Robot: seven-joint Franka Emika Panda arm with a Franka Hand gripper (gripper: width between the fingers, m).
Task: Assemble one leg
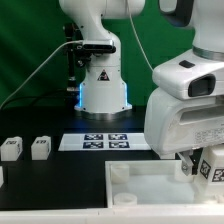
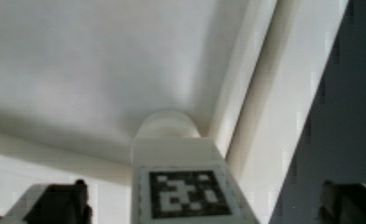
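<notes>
Gripper is open around the leg, a small white plastic block with a rounded tip and a black-and-white square tag, sitting between its fingers on the panel. By my reading the leg already stands in a corner socket. The next move calls for closing the fingers on the leg, then turning it. The panel looks smooth, flat and matte white.
</notes>
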